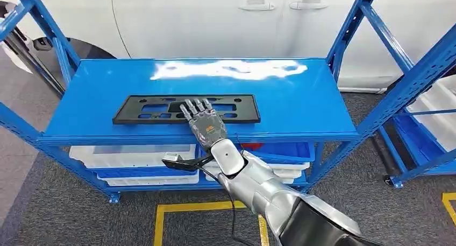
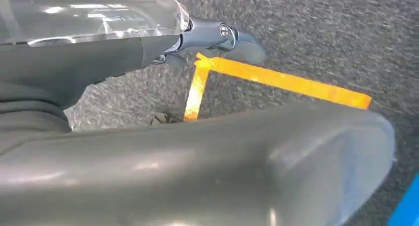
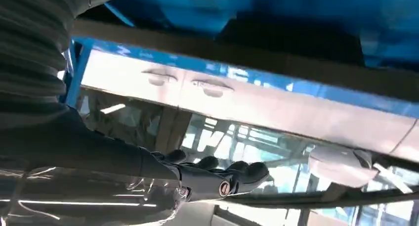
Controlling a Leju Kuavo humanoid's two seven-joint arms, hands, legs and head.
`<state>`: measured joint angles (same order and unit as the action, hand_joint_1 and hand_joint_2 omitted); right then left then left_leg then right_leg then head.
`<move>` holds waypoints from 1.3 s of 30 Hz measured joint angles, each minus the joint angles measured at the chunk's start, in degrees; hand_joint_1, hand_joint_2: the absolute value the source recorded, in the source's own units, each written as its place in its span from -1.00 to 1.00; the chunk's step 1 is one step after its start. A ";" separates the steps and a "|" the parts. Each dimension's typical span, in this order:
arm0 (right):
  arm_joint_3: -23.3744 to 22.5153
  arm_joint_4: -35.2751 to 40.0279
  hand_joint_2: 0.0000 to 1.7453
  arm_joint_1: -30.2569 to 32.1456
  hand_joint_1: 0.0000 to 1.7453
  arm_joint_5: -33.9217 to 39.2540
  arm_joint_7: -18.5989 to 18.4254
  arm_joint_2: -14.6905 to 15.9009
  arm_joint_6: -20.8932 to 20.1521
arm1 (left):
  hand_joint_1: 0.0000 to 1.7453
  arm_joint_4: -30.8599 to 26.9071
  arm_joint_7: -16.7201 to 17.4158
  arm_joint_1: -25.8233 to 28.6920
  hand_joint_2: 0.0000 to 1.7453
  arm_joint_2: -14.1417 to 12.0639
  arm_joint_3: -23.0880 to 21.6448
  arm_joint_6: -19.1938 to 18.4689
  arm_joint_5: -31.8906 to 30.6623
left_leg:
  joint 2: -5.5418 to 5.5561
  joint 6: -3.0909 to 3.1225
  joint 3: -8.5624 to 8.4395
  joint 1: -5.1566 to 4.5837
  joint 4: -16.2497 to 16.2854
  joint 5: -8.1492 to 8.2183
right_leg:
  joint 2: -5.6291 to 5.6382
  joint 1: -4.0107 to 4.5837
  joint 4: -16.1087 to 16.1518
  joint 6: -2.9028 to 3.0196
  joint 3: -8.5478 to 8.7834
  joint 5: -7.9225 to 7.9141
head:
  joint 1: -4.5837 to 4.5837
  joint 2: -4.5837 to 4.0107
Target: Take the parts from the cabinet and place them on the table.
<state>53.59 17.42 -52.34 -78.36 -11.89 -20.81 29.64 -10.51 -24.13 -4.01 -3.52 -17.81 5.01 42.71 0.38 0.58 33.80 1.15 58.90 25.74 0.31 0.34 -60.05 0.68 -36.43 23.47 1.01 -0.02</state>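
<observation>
A white car body [image 1: 215, 20] with two door handles fills the background behind a blue steel rack [image 1: 344, 41] built of perforated uprights and diagonal braces. The floor is grey, coarse-pile carpet [image 1: 64, 213] marked with yellow tape [image 1: 204, 206]. The rack's top shelf [image 1: 301, 100] is smooth, glossy painted metal that throws back the ceiling light. White and blue plastic bins [image 1: 134, 160] stand on the lower level.

The part [image 1: 140, 110], a long, flat, black plastic plate with cut-out slots and a matt surface, lies flat on the shelf near its front edge.

The right hand [image 1: 203, 119] reaches over the front edge, its fingers extended and slightly spread, with the fingertips [image 1: 193, 107] over the middle of the part; it grips nothing, and whether it touches the part cannot be told. The step in hand appears to be the approach to the grasp. The next move likely calls for the fingers to close around the thin near edge, which is awkward on a plate lying flush.

The left hand [image 2: 217, 40] hangs over the carpet; its fingers are open.
</observation>
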 joint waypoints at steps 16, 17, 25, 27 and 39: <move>1.97 0.52 1.00 -0.09 -1.00 1.40 -0.11 -0.24 -0.11 | -1.00 0.02 -0.39 0.44 -1.00 -0.15 0.52 -0.04 0.17 | -0.35 -2.04 2.36 -0.08 0.97 -2.53 | 0.11 0.30 2.59 0.84 5.93 4.58 | 0.00 0.00; 1.99 0.50 1.00 -0.20 -1.00 1.44 -0.11 -0.26 -0.11 | -1.00 0.00 -0.44 0.40 -1.00 -0.15 0.52 -0.04 0.17 | -0.16 -1.62 1.88 -0.31 -0.62 -2.09 | 0.21 0.45 2.17 0.56 5.73 4.82 | 0.02 0.00; 2.49 0.48 1.00 -0.14 -1.00 1.94 -0.09 -0.26 -0.02 | -1.00 0.02 -0.54 0.34 -1.00 -0.13 0.61 -0.07 0.17 | -0.05 0.46 -0.07 -0.02 -1.02 -0.41 | 0.02 -0.20 -13.41 -1.48 -3.27 10.87 | 0.00 0.00; 2.82 0.37 1.00 0.18 -1.00 2.01 -0.09 -0.20 -0.02 | -1.00 0.02 -0.59 0.57 -1.00 -0.13 0.63 -0.04 0.17 | 0.00 0.42 -1.07 -0.03 -1.01 0.42 | 0.02 -0.34 -15.59 -1.68 -6.49 9.33 | 0.02 0.00; 5.55 0.09 1.00 -0.83 -1.00 -0.77 0.17 -0.24 -0.42 | -1.00 0.02 -1.01 -0.05 -1.00 0.13 0.79 -0.11 0.31 | -0.11 -2.51 0.40 0.18 9.59 5.83 | 0.04 0.26 3.41 2.18 2.47 0.73 | 0.04 0.02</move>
<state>59.15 17.51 -53.17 -79.12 -11.72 -21.05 29.22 -10.49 -25.14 -4.06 -3.39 -17.03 4.90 43.01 0.27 -1.93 34.20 1.33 68.49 31.57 0.34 0.60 -56.64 2.86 -33.96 24.20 1.05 0.00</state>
